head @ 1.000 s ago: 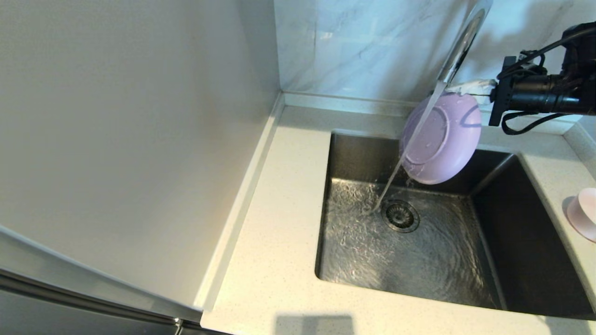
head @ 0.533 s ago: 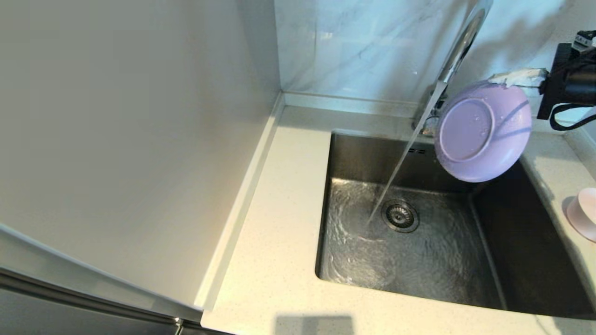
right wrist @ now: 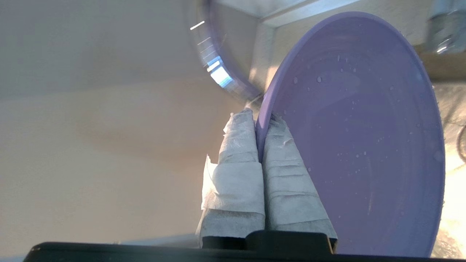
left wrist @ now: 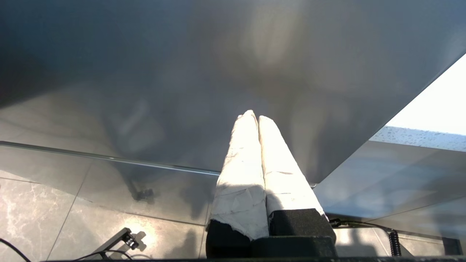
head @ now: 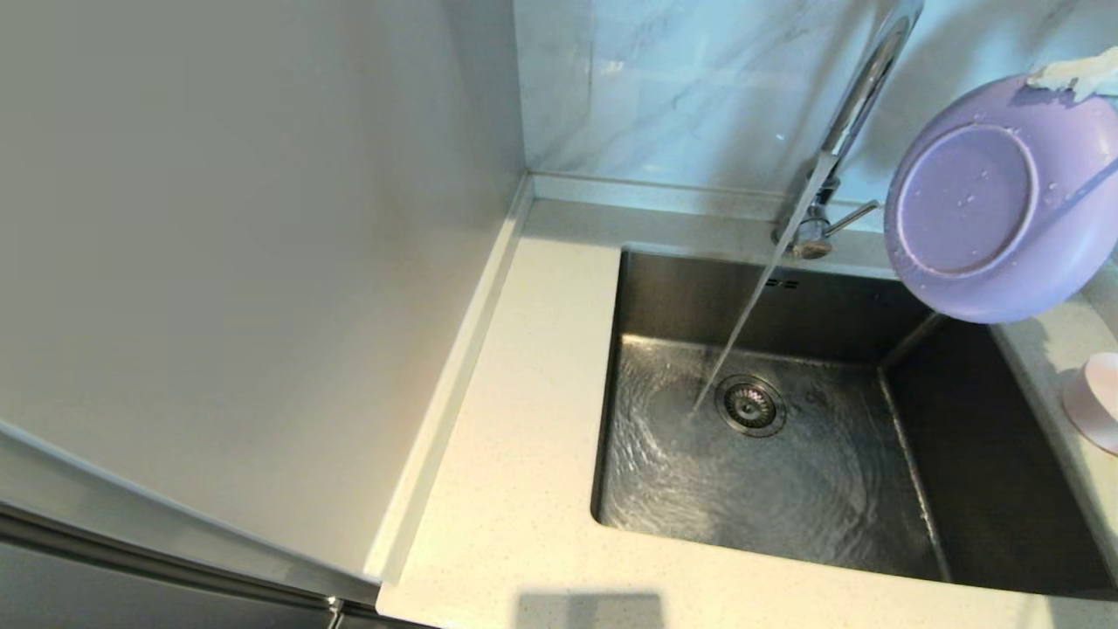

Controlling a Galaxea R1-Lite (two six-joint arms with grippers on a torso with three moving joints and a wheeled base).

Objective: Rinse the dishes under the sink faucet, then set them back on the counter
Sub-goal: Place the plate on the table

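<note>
A matte lilac plate (head: pixel 987 205), round, wide and shallow with a raised foot ring on its underside, hangs on edge in the air, beaded with water drops. The right gripper (right wrist: pixel 259 116) has it by the rim: two fingers wrapped in wrinkled white tape are closed tight, one finger (right wrist: pixel 238 145) against the plate's back and the other against its wet inner face. In the head view only a taped fingertip shows, at the plate's top edge in the upper right corner.

Below and to the left of that gripper lies the sink (head: pixel 1004 489), a rectangular brushed-steel basin with a round slotted drain strainer (head: pixel 749 406) and two small overflow slots in its back wall. The plate hangs over the sink's far right corner and the counter (head: pixel 524 437) beside it, a smooth cream-white speckled stone. Left of the held plate stands the faucet (head: pixel 860 87), a shiny chrome gooseneck with a thin lever at its base; a thin stream of water (head: pixel 747 319) runs slantwise from it, clear of the plate, and ripples across the basin floor. Below the gripper, a small pale pink dish (head: pixel 1093 402) sits on the counter right of the sink.

The left gripper (left wrist: pixel 257 117), its taped fingers pressed together and holding nothing, is parked low beside a grey panel, above a tiled floor.
</note>
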